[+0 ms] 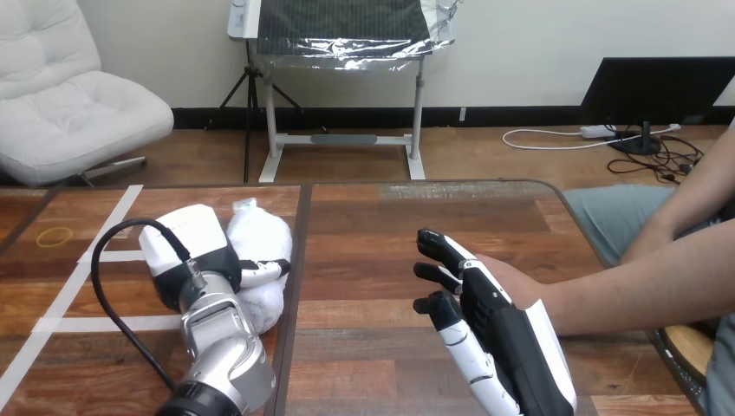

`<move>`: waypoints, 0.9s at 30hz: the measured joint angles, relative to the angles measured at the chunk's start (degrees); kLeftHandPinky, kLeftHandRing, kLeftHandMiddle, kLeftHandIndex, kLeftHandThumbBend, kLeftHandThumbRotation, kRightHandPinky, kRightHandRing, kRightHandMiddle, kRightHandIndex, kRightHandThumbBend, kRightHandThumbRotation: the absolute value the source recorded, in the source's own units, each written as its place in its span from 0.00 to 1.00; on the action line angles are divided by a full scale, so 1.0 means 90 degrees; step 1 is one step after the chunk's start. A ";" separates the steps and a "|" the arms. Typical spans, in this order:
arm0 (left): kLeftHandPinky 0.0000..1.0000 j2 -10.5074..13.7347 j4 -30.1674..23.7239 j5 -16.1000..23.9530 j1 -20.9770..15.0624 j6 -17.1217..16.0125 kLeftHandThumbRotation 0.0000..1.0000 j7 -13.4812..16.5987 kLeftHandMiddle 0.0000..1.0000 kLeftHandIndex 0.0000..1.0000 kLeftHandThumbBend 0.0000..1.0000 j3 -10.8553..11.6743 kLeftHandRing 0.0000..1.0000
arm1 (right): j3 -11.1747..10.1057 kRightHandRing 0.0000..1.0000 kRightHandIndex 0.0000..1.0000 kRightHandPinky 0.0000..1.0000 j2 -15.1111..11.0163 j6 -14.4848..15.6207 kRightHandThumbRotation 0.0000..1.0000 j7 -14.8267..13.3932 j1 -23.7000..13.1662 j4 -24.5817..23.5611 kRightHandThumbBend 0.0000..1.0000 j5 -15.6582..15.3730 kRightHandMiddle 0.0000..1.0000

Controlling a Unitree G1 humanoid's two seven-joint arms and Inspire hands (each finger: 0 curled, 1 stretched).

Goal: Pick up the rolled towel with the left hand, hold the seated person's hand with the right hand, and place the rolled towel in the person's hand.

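Note:
The rolled white towel [260, 238] lies on the wooden table [381, 225] left of centre. My left hand [204, 256] is over its left side, with fingers curled round the towel's front. The person's hand [511, 277] is held up above the table at the right, its forearm running off the right edge. My right hand [490, 316] stands edge-up against the near side of the person's hand, fingers fairly straight and reaching past it. It does not grip the person's hand.
White tape lines [95, 251] cross the table's left part, and a yellow rubber band [54, 236] lies at the far left. A dark seam [295, 277] runs down the table beside the towel.

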 measured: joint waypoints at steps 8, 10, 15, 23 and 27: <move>0.21 -0.0001 -0.0295 -0.0179 0.0195 -0.0352 0.00 0.0217 0.38 0.48 0.76 0.0094 0.27 | -0.0004 0.84 0.86 0.70 0.0000 0.0000 0.86 0.0047 0.0000 0.0000 0.59 0.0009 0.88; 0.21 -0.0002 -0.0387 -0.0221 0.0282 -0.0480 0.00 0.0288 0.38 0.48 0.75 0.0141 0.27 | -0.0004 0.84 0.86 0.70 0.0000 0.0000 0.86 0.0052 0.0000 0.0000 0.59 0.0010 0.88; 0.19 -0.0002 -0.0610 -0.0276 0.0513 -0.0762 0.00 0.0504 0.35 0.48 0.73 0.0215 0.25 | -0.0006 0.84 0.85 0.70 0.0000 -0.0001 0.85 0.0055 -0.0001 0.0001 0.58 0.0014 0.87; 0.17 0.0035 -0.0820 -0.0478 0.0888 -0.1390 0.00 0.0857 0.34 0.48 0.70 0.0424 0.24 | -0.0010 0.83 0.84 0.69 0.0000 -0.0003 0.85 0.0056 -0.0001 0.0003 0.57 0.0016 0.86; 0.18 0.0054 -0.0901 -0.0691 0.1083 -0.1817 0.00 0.1047 0.35 0.48 0.69 0.0599 0.25 | -0.0015 0.83 0.84 0.69 0.0000 -0.0008 0.85 0.0056 -0.0002 0.0011 0.57 0.0016 0.86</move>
